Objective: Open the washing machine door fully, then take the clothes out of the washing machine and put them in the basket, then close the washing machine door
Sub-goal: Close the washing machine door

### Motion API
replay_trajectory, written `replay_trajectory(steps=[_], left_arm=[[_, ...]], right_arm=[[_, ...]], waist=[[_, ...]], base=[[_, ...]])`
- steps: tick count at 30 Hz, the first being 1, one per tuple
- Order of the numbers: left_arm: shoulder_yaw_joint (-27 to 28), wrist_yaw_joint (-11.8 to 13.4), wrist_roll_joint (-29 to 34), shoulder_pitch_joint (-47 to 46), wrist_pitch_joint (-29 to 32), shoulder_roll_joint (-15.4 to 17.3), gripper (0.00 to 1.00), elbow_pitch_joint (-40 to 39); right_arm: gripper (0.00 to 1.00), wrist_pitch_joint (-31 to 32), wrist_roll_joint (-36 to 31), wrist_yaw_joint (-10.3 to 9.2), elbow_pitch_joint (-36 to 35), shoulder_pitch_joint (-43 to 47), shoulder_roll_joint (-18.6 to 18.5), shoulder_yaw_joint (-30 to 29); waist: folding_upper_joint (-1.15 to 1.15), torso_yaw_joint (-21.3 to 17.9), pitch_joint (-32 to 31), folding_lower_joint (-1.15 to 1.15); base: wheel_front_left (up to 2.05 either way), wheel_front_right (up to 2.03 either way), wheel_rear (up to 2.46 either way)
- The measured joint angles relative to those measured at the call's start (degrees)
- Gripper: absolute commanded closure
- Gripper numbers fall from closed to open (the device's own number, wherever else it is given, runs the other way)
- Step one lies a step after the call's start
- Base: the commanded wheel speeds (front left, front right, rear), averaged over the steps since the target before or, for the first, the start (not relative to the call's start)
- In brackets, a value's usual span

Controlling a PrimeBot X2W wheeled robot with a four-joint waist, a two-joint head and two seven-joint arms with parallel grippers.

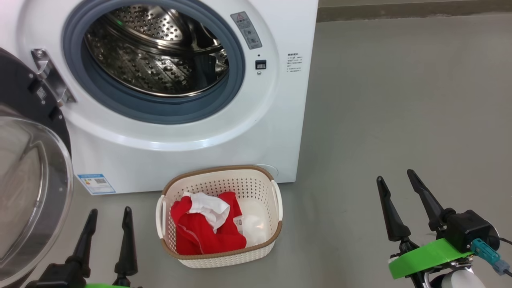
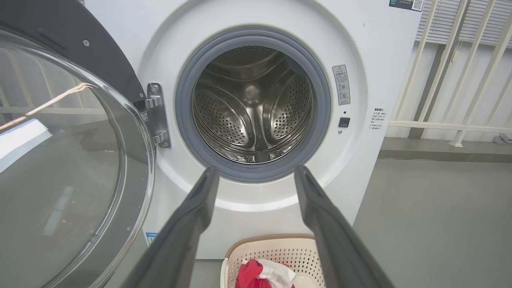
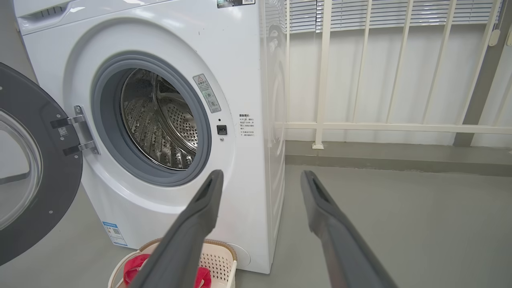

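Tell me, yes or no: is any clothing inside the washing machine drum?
No, the drum shows bare steel in the left wrist view, and the clothes lie in the basket.

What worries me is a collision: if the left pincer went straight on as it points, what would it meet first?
Probably the washing machine, at the lower grey rubber ring, though depth is unclear and the left pincer might enter the drum.

- washing machine door [image 1: 28, 188]: swung wide open on its left hinge, glass bowl bulging outward.
- washing machine [image 1: 192, 144]: white front-loader, perforated steel drum [image 1: 156, 52] exposed.
- clothes [image 1: 200, 234]: red and white, heaped in the cream basket [image 1: 224, 260], which is set on the floor [image 1: 400, 100] just before the machine.
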Motion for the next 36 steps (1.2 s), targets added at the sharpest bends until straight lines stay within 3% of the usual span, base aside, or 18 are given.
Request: replay_trajectory(steps=[16,36], left_arm=[[-1.47,1.63,0.0,0.0,0.0,0.0,0.0,-1.6],[-1.76,2.99,0.02,0.01,-0.05,0.33,0.0,-4.6]], right_arm=[[0.0,0.0,0.0,0.0,0.12,-0.13,-0.18,1.8],[0.0,0.0,0.0,0.0,-0.23,-1.12,-1.77,6.19]], waist=[[0.0,5.36,0.26,0.0],[0.0,16.79,0.45,0.0]], base=[[0.0,0.0,0.0],[0.0,0.0,0.0]])
